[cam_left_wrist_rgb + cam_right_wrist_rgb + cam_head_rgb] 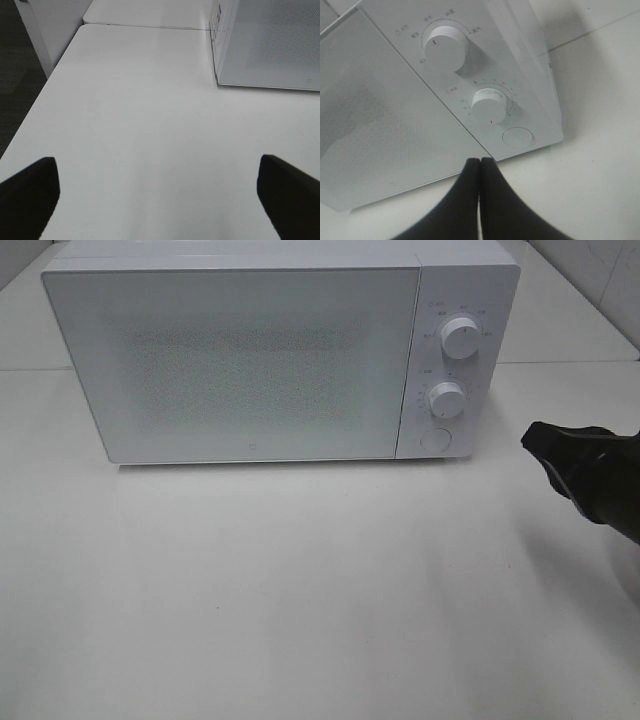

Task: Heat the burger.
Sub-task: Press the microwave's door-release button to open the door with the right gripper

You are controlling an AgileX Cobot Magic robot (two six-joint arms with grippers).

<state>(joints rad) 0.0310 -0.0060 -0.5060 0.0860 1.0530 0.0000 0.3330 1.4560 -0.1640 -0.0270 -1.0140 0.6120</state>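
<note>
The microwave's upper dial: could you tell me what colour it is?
White dial, small red mark; right wrist view shows it best.

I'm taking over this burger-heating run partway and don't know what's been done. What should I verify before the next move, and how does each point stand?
1. The microwave door is shut: ok, it sits flush with the front.
2. The burger is inside: cannot tell; the door's window shows nothing, and no view shows a burger.
3. The right pincer is shut, ready to press or turn: ok, tips together, pointing toward the round button without touching it.
4. The lower knob is set: cannot tell; its dial marks are too small to read.
5. The left pincer is out of the way: ok, open above the table, apart from the door.
</note>
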